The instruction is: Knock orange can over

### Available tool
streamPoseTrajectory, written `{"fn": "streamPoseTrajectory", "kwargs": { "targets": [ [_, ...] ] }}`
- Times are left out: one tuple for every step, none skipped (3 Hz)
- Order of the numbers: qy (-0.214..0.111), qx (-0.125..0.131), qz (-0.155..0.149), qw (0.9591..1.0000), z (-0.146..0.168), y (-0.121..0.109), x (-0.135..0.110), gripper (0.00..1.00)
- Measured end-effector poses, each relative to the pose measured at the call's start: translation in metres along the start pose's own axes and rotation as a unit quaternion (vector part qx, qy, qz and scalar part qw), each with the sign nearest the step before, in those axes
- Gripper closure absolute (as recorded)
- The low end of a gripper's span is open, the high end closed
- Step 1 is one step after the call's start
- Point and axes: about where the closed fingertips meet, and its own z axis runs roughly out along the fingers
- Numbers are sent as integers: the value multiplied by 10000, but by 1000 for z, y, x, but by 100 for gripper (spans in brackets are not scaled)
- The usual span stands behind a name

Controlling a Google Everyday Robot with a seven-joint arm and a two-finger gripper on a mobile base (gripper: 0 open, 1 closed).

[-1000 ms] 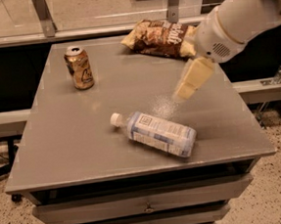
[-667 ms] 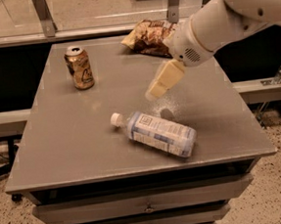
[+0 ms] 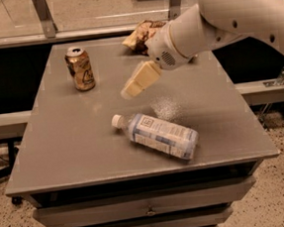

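Your orange can [image 3: 80,68] stands upright w/ its silver top up, on the back-left part of the grey table [image 3: 60,142], a little in from the left edge & nothing touching it. To its right, apart from it, you've got the gripper [image 3: 127,92]: a cream wedge pointing down & left, tip roughly level w/ the can's base in the camera view, over the middle of the tabletop. The jaws are wide open w/ nothing held, though from this angle they overlap into one tapered tip. The tip doesn't seem to touch the table. The white arm [image 3: 213,19] comes in from the upper right, wrist over the back-centre of the table. Nearer you, just in front of the gripper, a clear plastic bottle [image 3: 159,135] lies on its side, white cap [image 3: 117,120] toward the left, body running to the front-right; it's well apart from the can. At the back edge a brown & yellow snack bag [image 3: 142,33] sits partly hidden behind the wrist. Below the tabletop you can see drawer fronts [image 3: 150,211].
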Motion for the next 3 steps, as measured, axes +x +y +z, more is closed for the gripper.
{"fn": "streamPoseTrajectory", "kwargs": {
  "targets": [
    [-242,-69,0,9997,5,0,-9,0],
    [-863,-371,50,9956,47,9,-37,0],
    [-1555,-582,62,9861,96,18,-73,0]
  ]
}}
